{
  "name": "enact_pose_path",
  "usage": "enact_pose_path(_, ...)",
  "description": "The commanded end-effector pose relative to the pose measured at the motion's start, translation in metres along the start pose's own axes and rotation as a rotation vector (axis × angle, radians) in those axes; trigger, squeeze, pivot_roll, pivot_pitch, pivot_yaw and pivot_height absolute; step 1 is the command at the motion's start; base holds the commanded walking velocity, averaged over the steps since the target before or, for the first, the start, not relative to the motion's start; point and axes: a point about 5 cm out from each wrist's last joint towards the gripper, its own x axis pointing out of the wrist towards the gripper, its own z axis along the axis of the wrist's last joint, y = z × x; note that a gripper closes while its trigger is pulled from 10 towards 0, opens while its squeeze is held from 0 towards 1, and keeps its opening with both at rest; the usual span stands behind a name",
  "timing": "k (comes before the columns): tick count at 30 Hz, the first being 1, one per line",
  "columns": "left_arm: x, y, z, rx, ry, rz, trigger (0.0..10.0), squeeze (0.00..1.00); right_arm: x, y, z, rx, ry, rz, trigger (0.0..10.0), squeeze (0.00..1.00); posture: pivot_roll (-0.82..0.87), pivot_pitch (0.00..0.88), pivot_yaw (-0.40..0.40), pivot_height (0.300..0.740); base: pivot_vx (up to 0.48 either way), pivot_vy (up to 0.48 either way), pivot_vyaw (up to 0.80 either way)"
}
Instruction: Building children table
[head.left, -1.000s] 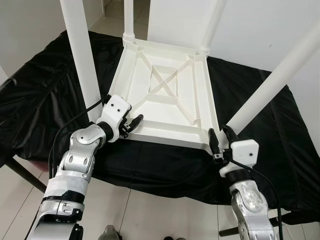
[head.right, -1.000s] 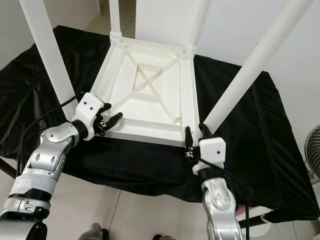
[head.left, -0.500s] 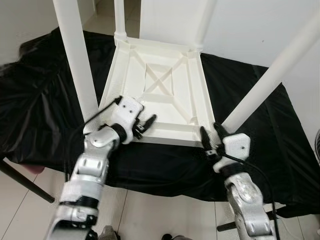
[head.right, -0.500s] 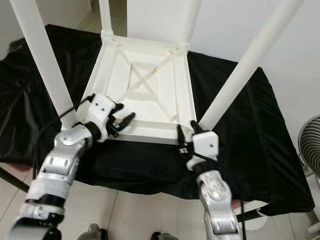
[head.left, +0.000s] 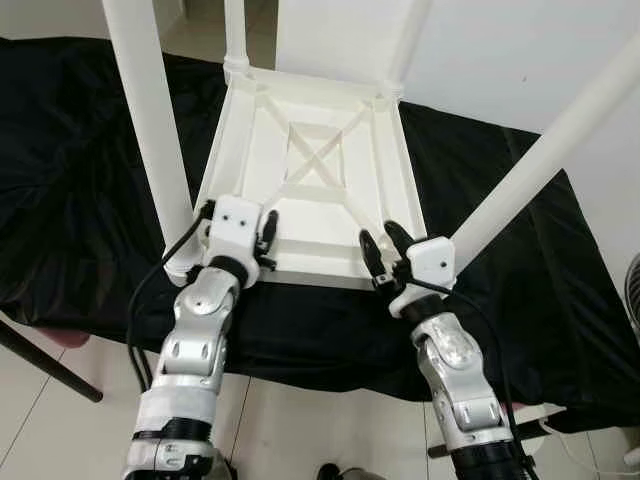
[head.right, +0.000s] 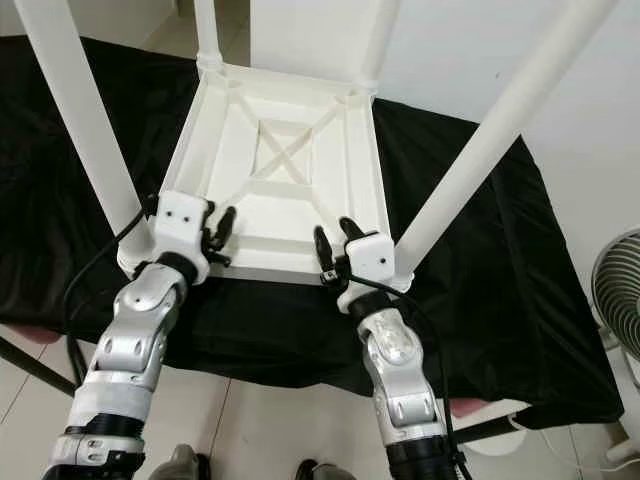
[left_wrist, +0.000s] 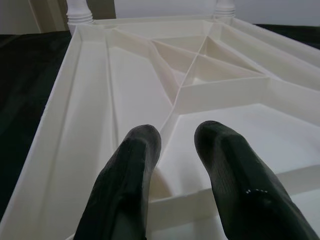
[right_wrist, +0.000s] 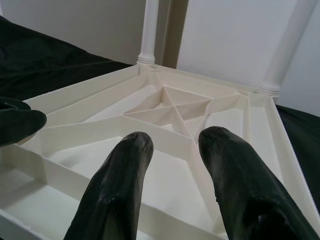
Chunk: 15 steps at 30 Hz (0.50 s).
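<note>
Table: the white table (head.left: 310, 170) lies upside down on the black cloth (head.left: 80, 200), its four legs (head.left: 150, 130) pointing up.
My left gripper (head.left: 266, 240): fingers spread, over the table's near left edge.
My right gripper (head.left: 382, 245): fingers spread, over the near right edge beside a leg.
</note>
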Motion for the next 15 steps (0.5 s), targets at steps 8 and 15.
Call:
enact_pose_path(8, -0.005, -0.003, -0.001, -0.008, 0.006, 0.181, 10.0, 0.00, -0.003, -0.001, 0.009, -0.003, -0.040, 0.026, 10.0, 0.00, 0.12, 0.123, -0.108, 0.740, 0.000, 0.000, 0.00)
enact_pose_path(15, -0.008, -0.001, -0.009, -0.011, 0.026, 0.210, 10.0, 0.00, -0.009, -0.003, 0.021, -0.011, -0.080, 0.003, 10.0, 0.00, 0.11, 0.116, -0.098, 0.740, 0.000, 0.000, 0.00)
